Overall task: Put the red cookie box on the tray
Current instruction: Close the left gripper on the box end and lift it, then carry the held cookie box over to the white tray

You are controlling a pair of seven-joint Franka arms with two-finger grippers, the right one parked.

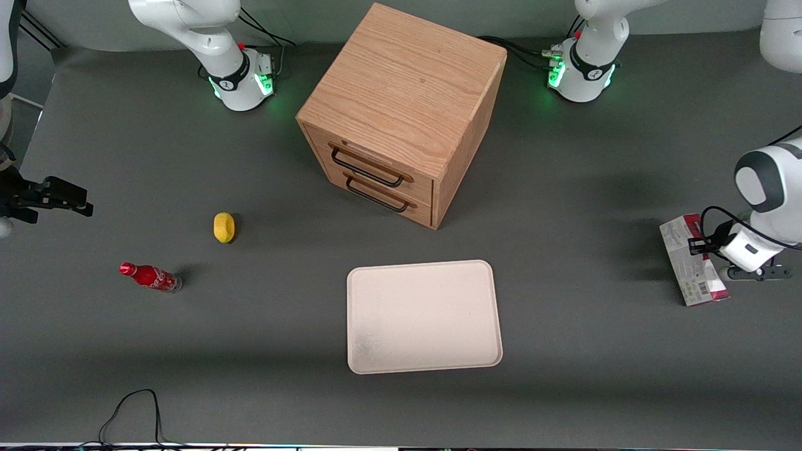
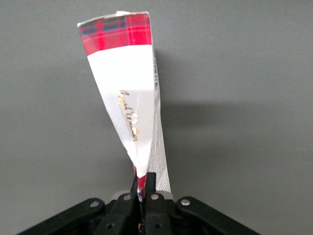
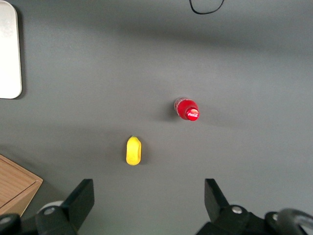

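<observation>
The red cookie box [image 2: 128, 93], clamped at its narrow edge by the gripper [image 2: 143, 188] toward the working arm's end of the table, carries slanted gold script on its white face, too small to read; in the front view its grey-white panel shows a barcode whose digits cannot be made out. The small red soda bottle [image 1: 150, 276] bears white Coca-Cola script, also on its cap

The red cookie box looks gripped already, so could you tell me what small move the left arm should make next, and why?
Probably lift it a little first. In the wrist view the gripper has its fingers shut on the edge of the red cookie box. In the front view the box lies far toward the working arm's end of the table, well clear of the tray, so it needs height before carrying across.
</observation>
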